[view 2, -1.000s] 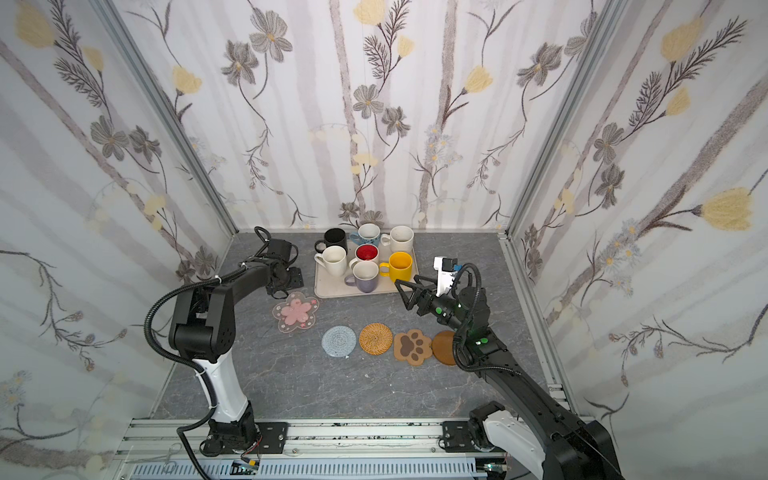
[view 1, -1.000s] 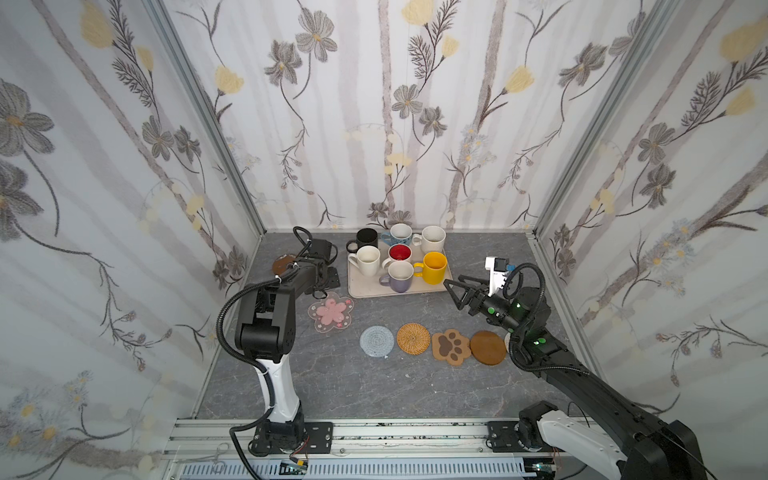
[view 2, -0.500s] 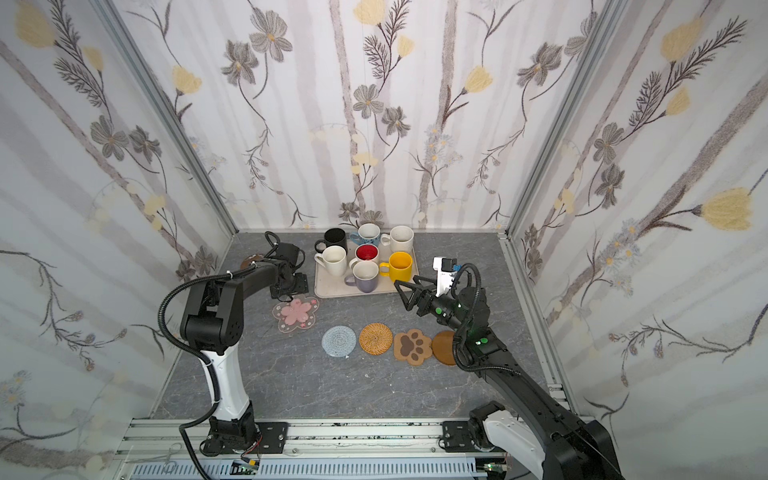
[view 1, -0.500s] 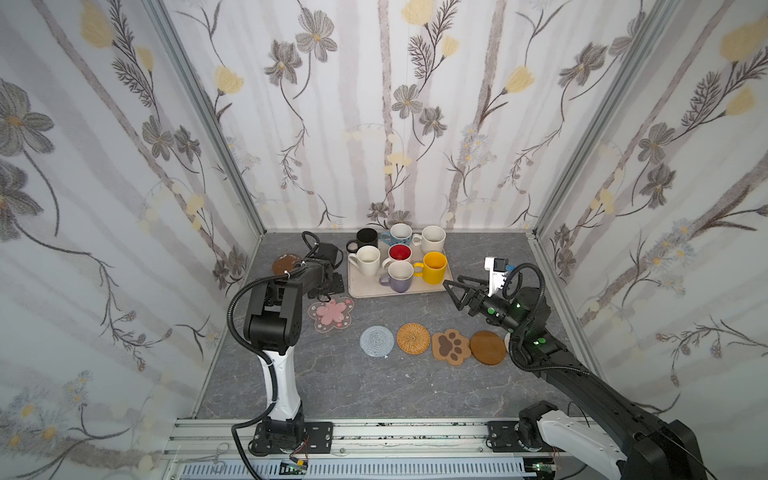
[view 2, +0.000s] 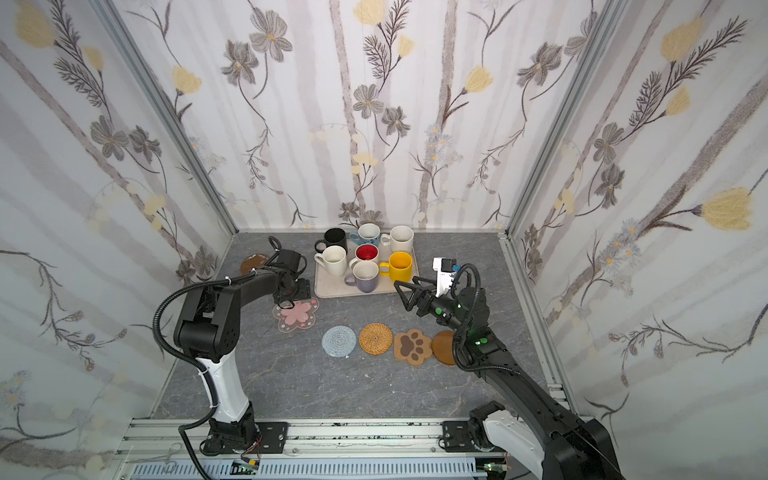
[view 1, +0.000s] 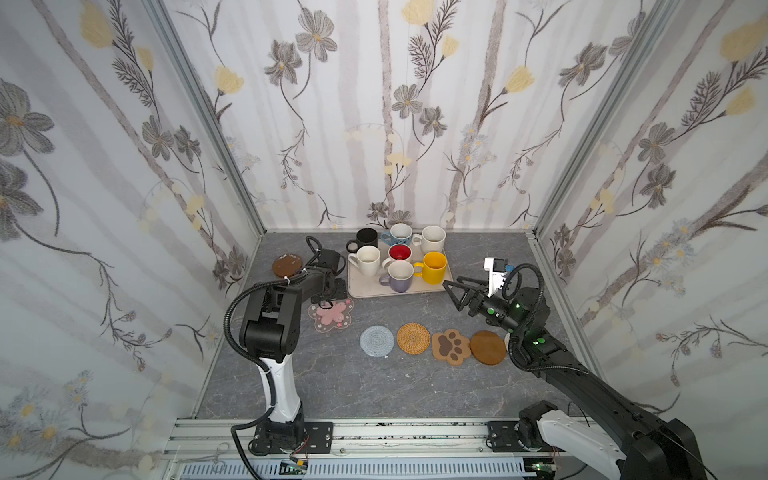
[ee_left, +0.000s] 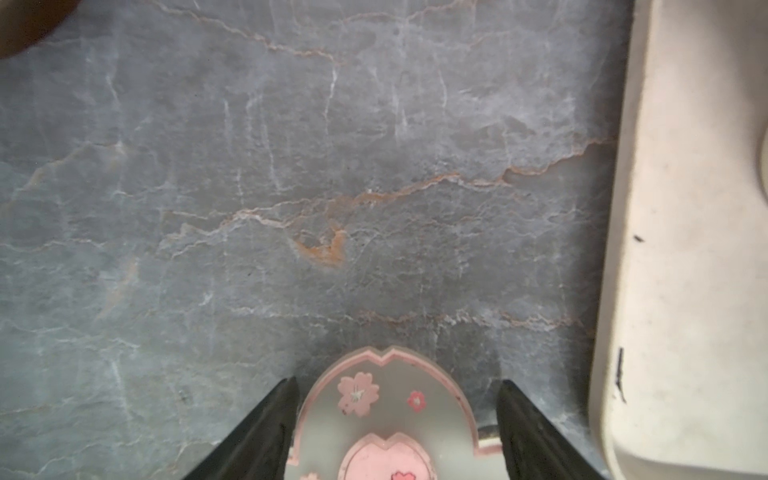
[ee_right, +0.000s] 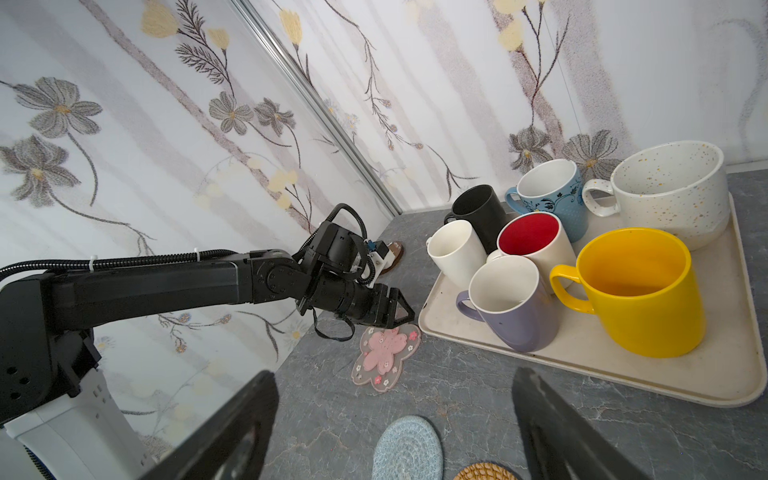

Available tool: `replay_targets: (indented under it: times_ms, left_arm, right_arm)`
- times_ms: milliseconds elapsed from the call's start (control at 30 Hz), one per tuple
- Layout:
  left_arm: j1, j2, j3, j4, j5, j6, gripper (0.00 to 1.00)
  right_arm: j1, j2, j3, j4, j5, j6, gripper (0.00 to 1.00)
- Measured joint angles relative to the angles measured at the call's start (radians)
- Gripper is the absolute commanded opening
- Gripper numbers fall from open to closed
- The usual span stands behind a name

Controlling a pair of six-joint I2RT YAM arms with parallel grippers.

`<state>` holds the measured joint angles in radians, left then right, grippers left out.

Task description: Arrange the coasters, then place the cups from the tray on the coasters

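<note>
My left gripper stands open, pointing down, its fingers on either side of a far petal of the pink blossom coaster. Grey-blue crochet, rattan, paw and brown disc coasters lie in a row. A second brown disc lies back left. Several cups, among them black, yellow and lavender, stand on the tray. My right gripper hovers open and empty off the tray's front right corner.
Flowered walls close in the left, back and right sides of the grey stone table. The left arm's elbow rises over the table's left side. The right arm crosses above the brown disc's right edge.
My left gripper has come forward from the back left, near the second brown disc, down to the blossom coaster's far edge. The right arm has stayed still.
</note>
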<state>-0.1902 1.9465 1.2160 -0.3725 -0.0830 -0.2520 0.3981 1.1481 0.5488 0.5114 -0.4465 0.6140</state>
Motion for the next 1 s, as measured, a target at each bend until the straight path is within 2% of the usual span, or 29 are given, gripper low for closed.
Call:
replay_targets:
  times_ms: [467,1000]
  left_arm:
    - [-0.034,-0.163,-0.231,0.078,-0.011,-0.016,0.75]
    - [-0.111,-0.35,-0.426,0.066,-0.003,-0.149,0.75]
  right_arm:
    - [0.0,-0.015,-0.006,0.002,0.0,0.008,0.89]
    - [0.0,-0.021,-0.018,0.038,-0.019,0.026,0.89]
